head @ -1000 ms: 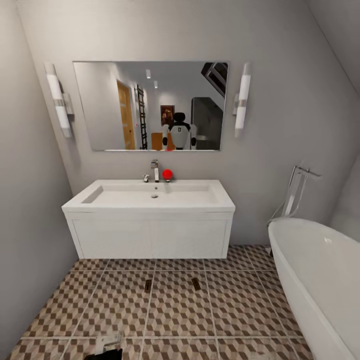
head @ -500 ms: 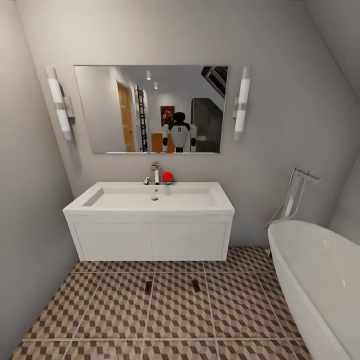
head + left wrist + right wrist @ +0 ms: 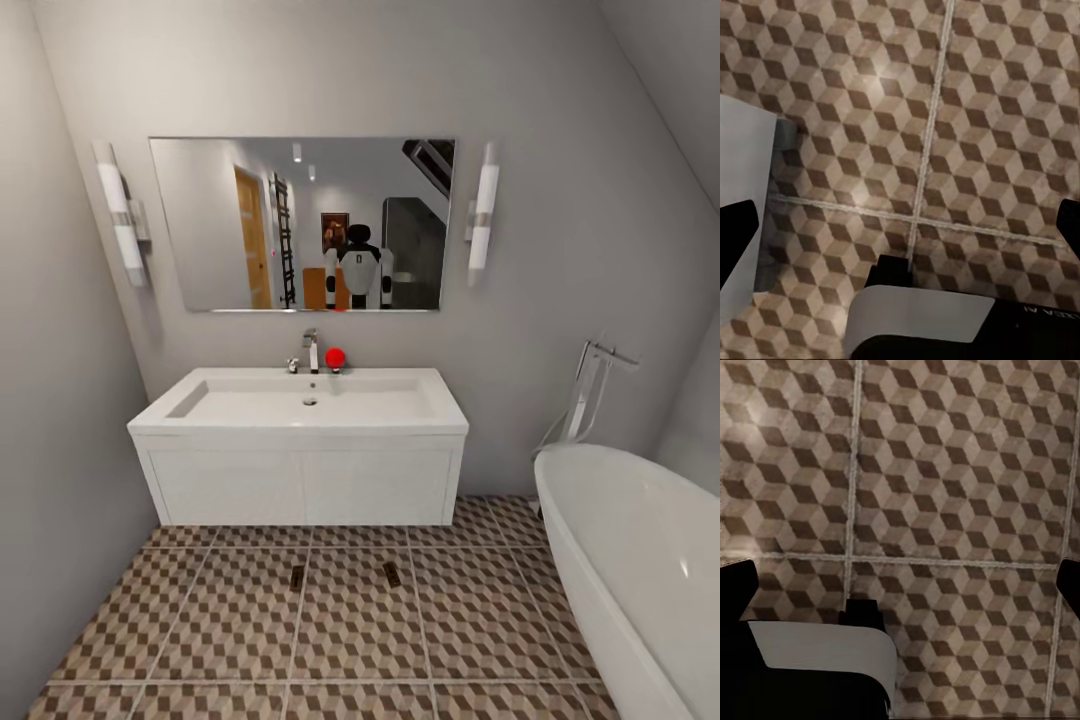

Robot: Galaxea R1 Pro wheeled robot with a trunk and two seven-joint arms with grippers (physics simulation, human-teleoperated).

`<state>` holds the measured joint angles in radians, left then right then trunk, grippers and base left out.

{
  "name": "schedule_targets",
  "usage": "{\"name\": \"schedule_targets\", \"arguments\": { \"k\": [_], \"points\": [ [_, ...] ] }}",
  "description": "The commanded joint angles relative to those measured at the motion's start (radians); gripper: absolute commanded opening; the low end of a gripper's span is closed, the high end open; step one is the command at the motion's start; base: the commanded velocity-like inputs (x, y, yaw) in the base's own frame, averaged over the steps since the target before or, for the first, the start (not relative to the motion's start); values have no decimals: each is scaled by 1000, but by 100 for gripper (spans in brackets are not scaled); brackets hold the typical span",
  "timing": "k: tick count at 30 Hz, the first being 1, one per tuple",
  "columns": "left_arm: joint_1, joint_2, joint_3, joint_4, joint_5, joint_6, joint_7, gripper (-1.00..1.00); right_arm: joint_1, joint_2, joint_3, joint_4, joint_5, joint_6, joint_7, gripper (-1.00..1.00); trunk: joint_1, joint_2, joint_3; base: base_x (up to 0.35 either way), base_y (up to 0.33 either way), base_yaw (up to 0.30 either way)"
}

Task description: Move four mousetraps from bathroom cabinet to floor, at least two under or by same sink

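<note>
Head view: wide shallow white rectangular sink (image 3: 305,400) tops a white two-door vanity (image 3: 305,482) against the grey back wall, a chrome tap (image 3: 311,350) and a small red ball-shaped thing (image 3: 335,357) at its rear edge. A rectangular mirror (image 3: 300,225) hangs above, flanked by two tube lamps. On the bathroom floor of brown, beige and white cube-patterned tiles (image 3: 240,620), two small flat mousetraps lie in front of the vanity, apart from each other: one (image 3: 296,577) on a grout line, the other (image 3: 392,573) further toward the white oval bathtub (image 3: 640,560) at the right wall.

Left wrist view: the left gripper (image 3: 907,225) hangs above bare cube tiles, its dark tips at opposite picture edges, so the jaws stand wide with nothing between them.

Right wrist view: the right gripper (image 3: 907,581) likewise faces patterned floor, jaws spread wide and holding nothing.
</note>
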<state>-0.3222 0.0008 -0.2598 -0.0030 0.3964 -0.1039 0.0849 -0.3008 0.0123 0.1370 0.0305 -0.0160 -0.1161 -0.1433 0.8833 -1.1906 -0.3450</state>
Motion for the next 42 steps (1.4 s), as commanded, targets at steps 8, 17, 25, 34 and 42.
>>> {"name": "schedule_targets", "arguments": {
  "k": [8,17,25,34,42],
  "points": [
    [64,-14,-9,0,6,-3,2,100,37,0,7,3,-2,-4,-4,100,-31,56,24,0,0,0],
    [126,-27,-8,-1,7,-22,2,100,90,0,7,3,-2,-5,-3,100,-65,119,52,0,0,0],
    [136,-30,-9,-1,8,-30,2,100,117,-2,7,3,-1,-5,-3,100,-92,168,74,0,0,0],
    [138,-31,-8,-1,9,-31,2,100,127,3,8,3,-2,-4,-2,100,-92,168,74,0,0,0],
    [138,-31,-8,-2,10,-32,3,100,129,5,9,3,-1,-4,-2,100,-92,168,74,0,0,14]
  ]
}}
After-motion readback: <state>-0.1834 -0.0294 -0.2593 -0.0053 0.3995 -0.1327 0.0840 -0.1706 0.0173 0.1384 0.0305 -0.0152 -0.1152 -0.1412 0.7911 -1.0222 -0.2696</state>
